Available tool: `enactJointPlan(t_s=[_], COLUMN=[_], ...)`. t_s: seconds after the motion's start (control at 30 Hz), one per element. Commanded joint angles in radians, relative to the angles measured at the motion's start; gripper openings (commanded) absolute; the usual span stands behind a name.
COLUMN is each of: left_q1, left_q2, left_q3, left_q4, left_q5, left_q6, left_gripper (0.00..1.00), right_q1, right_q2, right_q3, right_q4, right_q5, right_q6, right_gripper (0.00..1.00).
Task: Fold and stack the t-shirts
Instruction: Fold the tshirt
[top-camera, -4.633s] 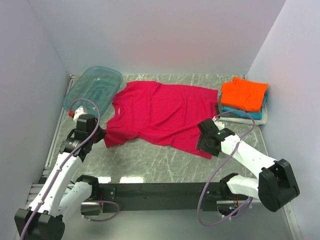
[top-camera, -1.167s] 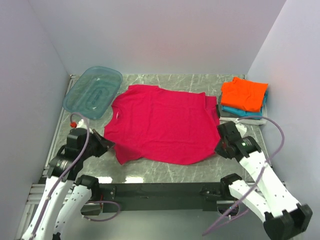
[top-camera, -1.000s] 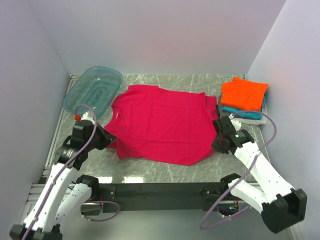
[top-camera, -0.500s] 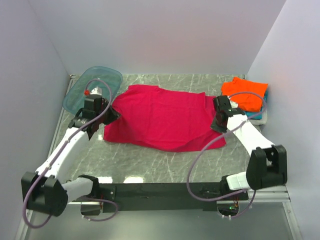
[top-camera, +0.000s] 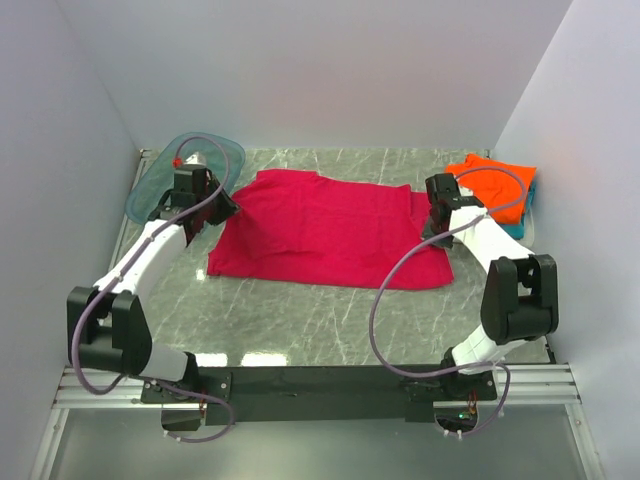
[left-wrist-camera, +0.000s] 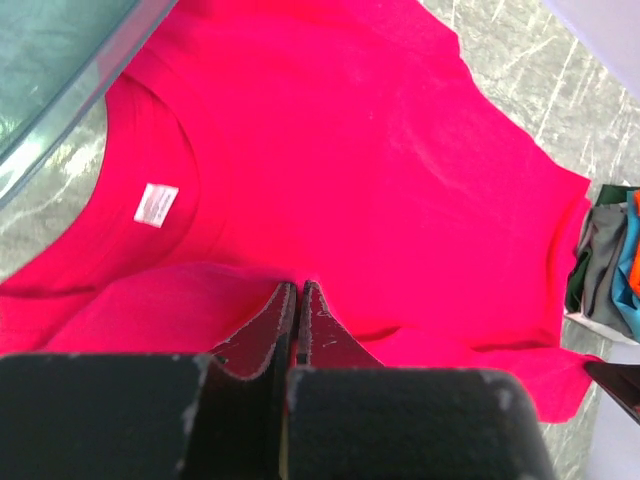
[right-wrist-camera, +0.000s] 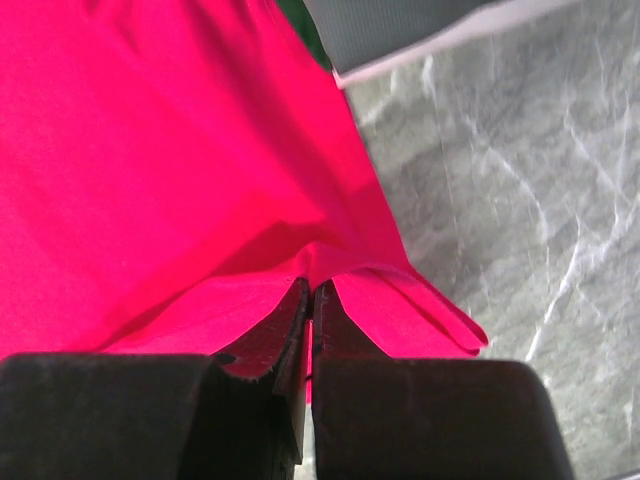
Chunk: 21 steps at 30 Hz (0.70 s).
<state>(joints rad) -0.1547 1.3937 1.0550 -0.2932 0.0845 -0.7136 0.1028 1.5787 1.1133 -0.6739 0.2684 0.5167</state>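
The crimson-magenta t-shirt lies spread across the marble table, its near edge lifted and doubled back over itself. My left gripper is shut on the fabric at the shirt's left side, just below the collar with its white label. In the left wrist view the closed tips pinch a ridge of crimson cloth. My right gripper is shut on the shirt's right side, and its tips clamp a fold there. A folded stack, orange t-shirt on top, sits at the right.
A translucent teal tub stands at the far left corner, partly behind my left arm. Teal and grey-white shirts lie under the orange one, close to my right gripper. Walls close in the table on three sides.
Both arms have swung from the near edge toward the back, drawing the shirt's near edge with them. The crimson shirt now looks shorter from front to back.
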Motion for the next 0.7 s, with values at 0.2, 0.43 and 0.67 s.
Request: enactJointPlan(t_s=[0.2,0.43,0.67], left_q1=[0.026,0.034,0.034], left_q2=[0.111,0.179,0.153], left_q3=[0.111,0.168,0.226], left_q4=[0.081,0.058,0.085], left_q5=[0.055,0.040,0.037], left_q6=[0.054,0.055,0.060], left_gripper=[0.00,0.10,0.64], right_q1=[-0.014,-0.018,0.000], right_q2=[0.032,0.035,-0.100], right_q3=[0.059,0.062,0.060], right_q4=[0.020,0.013,0.022], right_q5=[0.071,0.098,0.086], right_q6=[-0.020,-0.046,-0.109], right_gripper=[0.00,0.03,0.42])
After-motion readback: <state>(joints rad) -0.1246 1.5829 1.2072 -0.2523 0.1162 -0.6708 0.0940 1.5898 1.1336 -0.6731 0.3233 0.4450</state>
